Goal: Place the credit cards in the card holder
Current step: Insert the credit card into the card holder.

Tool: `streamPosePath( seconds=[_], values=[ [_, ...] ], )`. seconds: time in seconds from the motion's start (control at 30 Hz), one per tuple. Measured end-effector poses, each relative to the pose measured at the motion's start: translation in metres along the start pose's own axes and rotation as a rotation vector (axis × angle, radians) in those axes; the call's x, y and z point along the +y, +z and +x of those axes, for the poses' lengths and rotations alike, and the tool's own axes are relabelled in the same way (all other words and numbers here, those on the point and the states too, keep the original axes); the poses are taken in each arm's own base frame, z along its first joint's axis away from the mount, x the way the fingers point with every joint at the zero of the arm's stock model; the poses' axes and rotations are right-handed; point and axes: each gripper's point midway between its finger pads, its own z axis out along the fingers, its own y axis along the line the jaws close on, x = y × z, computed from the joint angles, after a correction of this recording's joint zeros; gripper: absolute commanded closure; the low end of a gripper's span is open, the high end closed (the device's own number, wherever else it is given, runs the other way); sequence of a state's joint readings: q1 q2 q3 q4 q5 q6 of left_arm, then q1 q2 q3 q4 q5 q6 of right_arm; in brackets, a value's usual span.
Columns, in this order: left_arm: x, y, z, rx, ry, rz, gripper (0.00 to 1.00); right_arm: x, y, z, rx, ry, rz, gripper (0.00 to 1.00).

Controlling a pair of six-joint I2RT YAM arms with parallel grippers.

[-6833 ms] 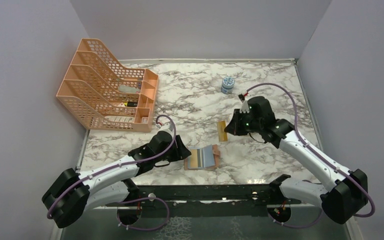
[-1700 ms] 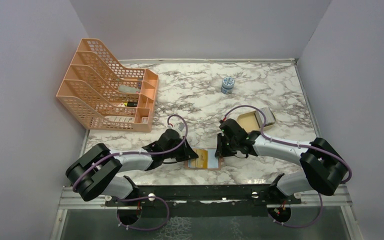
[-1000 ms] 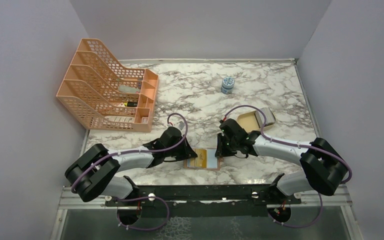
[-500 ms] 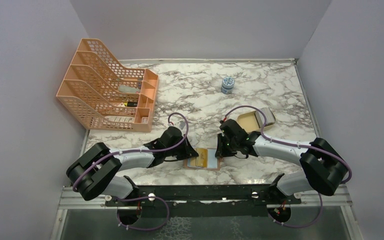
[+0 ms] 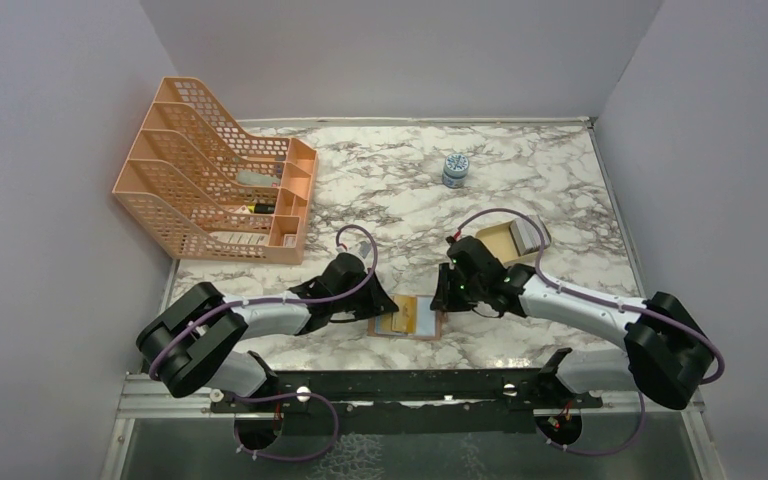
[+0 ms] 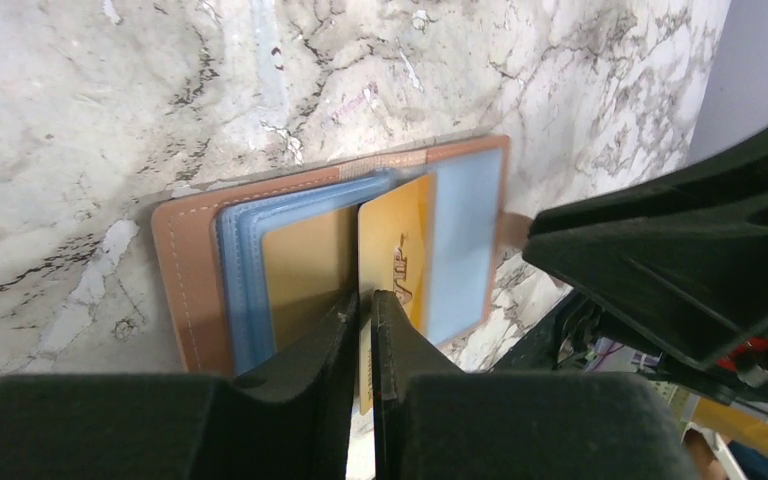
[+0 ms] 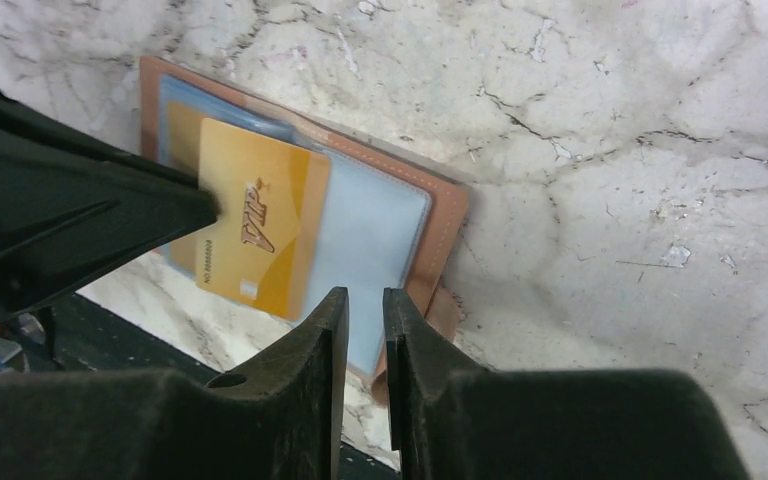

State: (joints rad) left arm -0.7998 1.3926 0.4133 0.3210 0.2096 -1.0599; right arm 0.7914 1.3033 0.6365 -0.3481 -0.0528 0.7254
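The card holder [image 5: 431,323] lies open near the table's front edge, tan leather [image 6: 188,285] with blue-edged sleeves. A gold credit card [image 6: 400,240] stands tilted over its middle, one end down among the sleeves. My left gripper [image 6: 364,302] is shut on that card's near edge and reaches in from the left [image 5: 388,308]. A second gold card [image 6: 300,270] lies flat in a left sleeve. My right gripper [image 7: 360,298] hovers over the holder's right half [image 7: 438,230], by the light blue panel [image 7: 375,240]. Its jaws are slightly apart with nothing between them.
An orange mesh file rack [image 5: 215,185] stands at the back left. A small blue-white jar [image 5: 455,170] sits at the back centre. A beige tray with a grey block [image 5: 513,237] lies behind the right arm. The black front rail [image 5: 410,385] runs just below the holder.
The right arm has come down toward the holder and its jaws have parted slightly. The left gripper has moved lower and closed on the gold card.
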Motion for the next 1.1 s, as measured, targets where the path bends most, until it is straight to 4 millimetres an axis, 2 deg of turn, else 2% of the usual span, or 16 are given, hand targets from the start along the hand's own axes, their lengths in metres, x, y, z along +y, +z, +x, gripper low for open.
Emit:
streamPosePath(
  seconds=[0.17,0.33,0.47,0.57,0.8,1.1],
  values=[
    [0.000,0.000,0.000,0.000,0.002,-0.001,0.70,0.005,-0.005,-0.004,-0.020,0.008,-0.018,0.80],
    [0.000,0.000,0.000,-0.001,0.006,0.000,0.65,-0.001,-0.002,0.004,-0.001,0.016,-0.004,0.84],
    [-0.002,0.000,-0.003,-0.006,0.023,-0.017,0.67,-0.009,0.006,0.014,0.031,0.019,0.021,0.85],
    [-0.001,0.000,-0.004,-0.008,0.033,-0.031,0.72,-0.013,0.010,0.020,0.048,0.025,0.034,0.86],
    [-0.002,0.003,0.002,0.007,0.053,-0.043,0.79,-0.012,0.011,0.019,0.042,0.025,0.028,0.87],
    [-0.013,0.012,0.014,0.041,0.084,-0.036,0.79,-0.011,0.013,0.018,0.032,0.032,0.020,0.87]
  ],
)
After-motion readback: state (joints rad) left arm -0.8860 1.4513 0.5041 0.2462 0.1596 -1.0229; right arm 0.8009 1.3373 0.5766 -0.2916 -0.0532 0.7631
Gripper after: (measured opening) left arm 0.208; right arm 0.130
